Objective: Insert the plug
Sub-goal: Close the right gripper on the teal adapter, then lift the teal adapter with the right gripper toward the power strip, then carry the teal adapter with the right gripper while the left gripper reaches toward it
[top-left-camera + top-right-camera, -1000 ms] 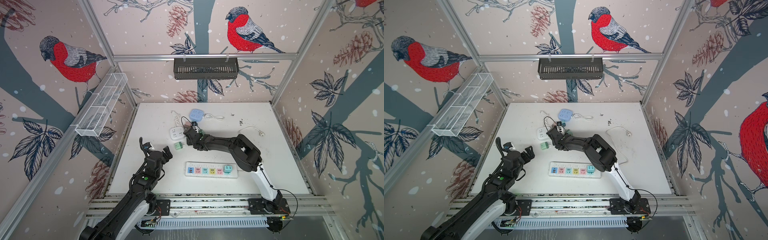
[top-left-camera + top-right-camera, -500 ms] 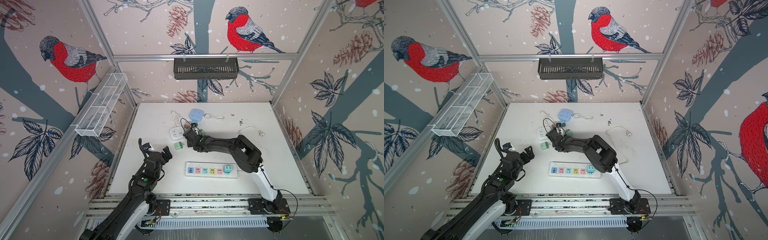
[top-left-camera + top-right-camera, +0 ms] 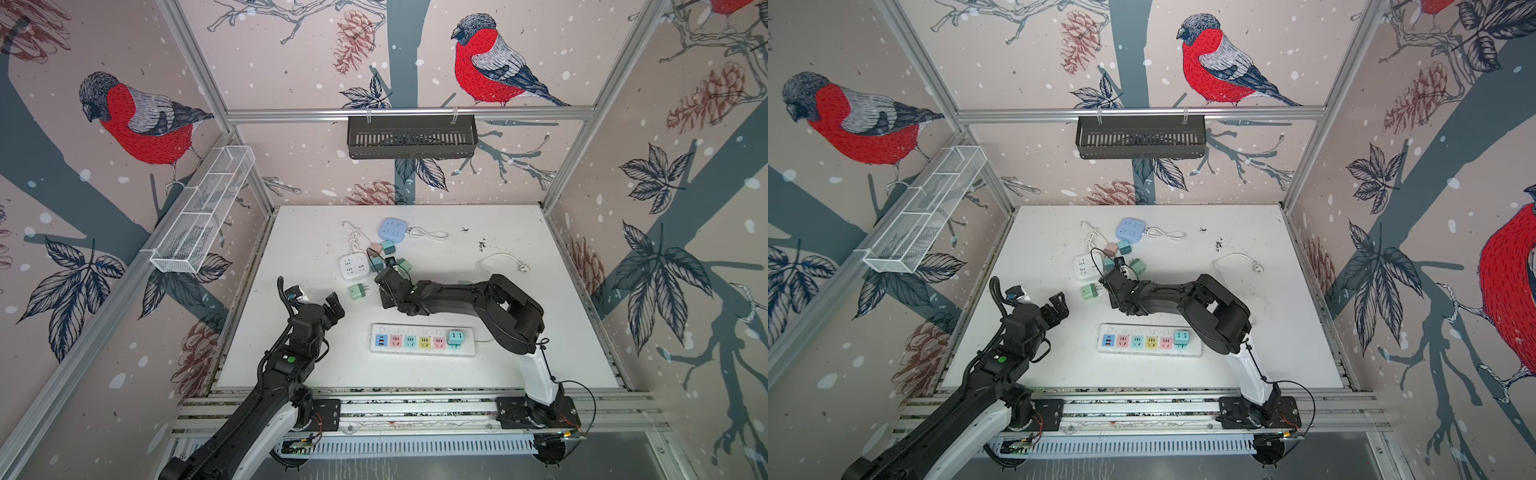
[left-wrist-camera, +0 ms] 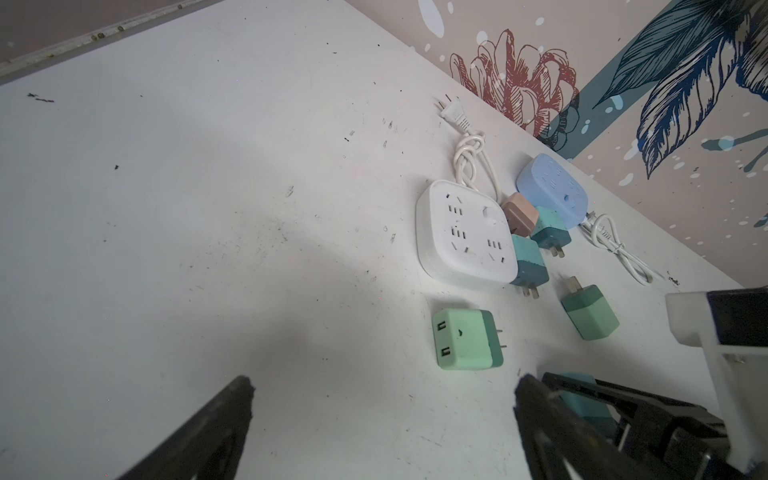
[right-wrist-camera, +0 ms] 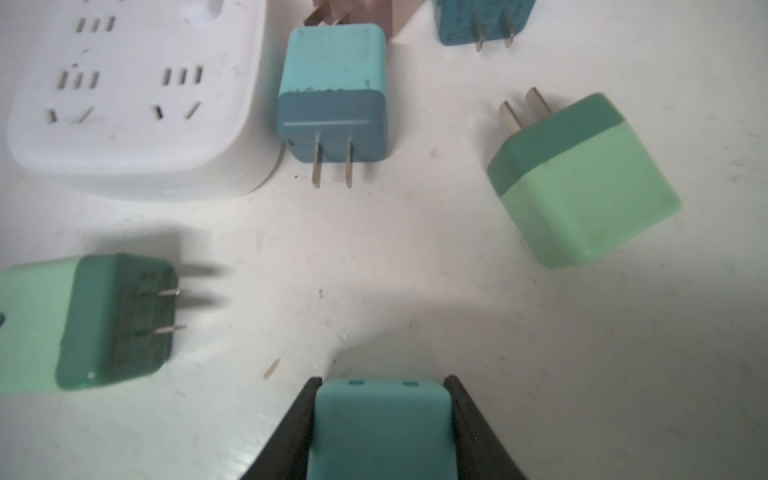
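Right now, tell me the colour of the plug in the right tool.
Teal: the plug gripped by the right tool shows clearest in the right wrist view.

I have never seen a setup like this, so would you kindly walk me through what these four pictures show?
A left arm and a right arm, both robotic, are mounted at the near edge of a white table. Two pictures look down from overhead, side by side like a pair of eyes. The other two come from a small camera on each arm's wrist.

On the table lie a long power strip with one teal cube already plugged in, a white socket block, a blue socket block and several loose cube-shaped plugs.

The right tool is closed on a teal plug. The left tool is open and holds nothing.
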Action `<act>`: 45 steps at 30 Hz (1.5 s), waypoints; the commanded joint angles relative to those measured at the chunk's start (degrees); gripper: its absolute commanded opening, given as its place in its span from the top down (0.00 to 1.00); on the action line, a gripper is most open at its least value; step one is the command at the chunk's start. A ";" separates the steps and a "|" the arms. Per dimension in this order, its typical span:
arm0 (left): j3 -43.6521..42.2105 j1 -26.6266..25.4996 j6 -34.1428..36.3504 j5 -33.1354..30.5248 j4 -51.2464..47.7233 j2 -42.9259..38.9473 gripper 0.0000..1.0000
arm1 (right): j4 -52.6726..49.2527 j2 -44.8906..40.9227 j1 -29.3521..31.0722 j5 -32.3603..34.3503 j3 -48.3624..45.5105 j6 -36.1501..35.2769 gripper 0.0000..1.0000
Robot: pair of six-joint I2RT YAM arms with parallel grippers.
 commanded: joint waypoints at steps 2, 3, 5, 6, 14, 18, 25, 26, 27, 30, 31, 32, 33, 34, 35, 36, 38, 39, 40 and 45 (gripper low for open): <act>-0.10 0.06 0.34 -0.19 2.85 0.22 0.02 | 5.08 -3.21 0.59 -2.69 -4.40 -5.11 0.65; -0.12 0.04 0.42 -0.14 2.96 0.39 0.02 | 5.52 -3.84 0.65 -2.50 -5.44 -5.89 0.64; -0.10 0.05 0.45 -0.17 2.99 0.48 0.02 | 6.63 -4.83 0.87 -3.41 -7.50 -7.37 0.64; -0.12 0.06 0.45 -0.08 3.07 0.50 0.02 | 7.31 -5.25 0.85 -3.79 -8.68 -7.91 0.64; -0.15 0.04 2.31 0.22 3.90 0.69 0.02 | 10.32 -6.62 0.81 -6.69 -13.24 -11.57 0.64; 1.30 0.06 4.75 0.56 3.10 0.74 0.03 | 11.98 -8.29 0.62 -8.20 -14.86 -13.99 0.64; 2.62 0.06 8.09 6.50 3.29 -0.15 0.03 | 11.83 -11.79 -1.27 -7.54 -14.71 -15.10 0.65; 2.89 0.06 8.25 6.76 3.14 -0.43 0.03 | 11.99 -12.19 -1.36 -7.59 -14.75 -15.30 0.65; 3.22 0.06 8.43 7.17 2.84 -0.82 0.03 | 12.25 -12.65 -1.40 -7.59 -14.87 -15.52 0.66; 3.96 0.05 8.06 9.59 2.49 -1.87 0.03 | 13.53 -13.95 -1.53 -7.50 -15.70 -16.44 0.68; 4.22 0.06 7.93 10.98 2.59 -2.20 0.04 | 14.04 -14.56 -1.51 -7.58 -16.12 -16.78 0.70; 4.43 0.02 7.93 12.23 2.82 -2.47 0.04 | 14.52 -15.15 -1.59 -7.70 -16.55 -17.15 0.70; 4.81 0.04 7.91 13.65 2.83 -2.68 0.05 | 15.23 -15.83 -1.56 -7.89 -17.15 -17.71 0.70; 5.12 0.06 7.82 14.67 2.62 -2.90 0.06 | 16.19 -16.60 -1.56 -8.20 -17.80 -18.42 0.70; 5.65 0.06 7.82 15.65 2.34 -3.19 0.08 | 17.36 -17.51 -1.59 -8.72 -18.76 -19.33 0.70; 6.09 0.06 7.87 16.42 1.81 -3.47 0.09 | 18.67 -18.34 -1.63 -9.21 -19.37 -20.30 0.71; 6.97 0.05 8.08 18.52 1.17 -4.04 0.10 | 19.93 -19.95 -1.59 -9.88 -19.89 -21.87 0.73; 7.24 0.04 8.17 20.04 1.09 -4.34 0.10 | 20.16 -20.82 -1.61 -9.98 -20.02 -22.42 0.74; 7.49 0.02 8.26 21.35 1.10 -4.59 0.10 | 20.45 -21.57 -1.47 -10.04 -20.18 -22.93 0.74; 8.93 0.03 8.70 27.94 1.49 -5.85 0.11 | 25.00 -26.42 -1.31 -12.20 -23.98 -25.90 0.75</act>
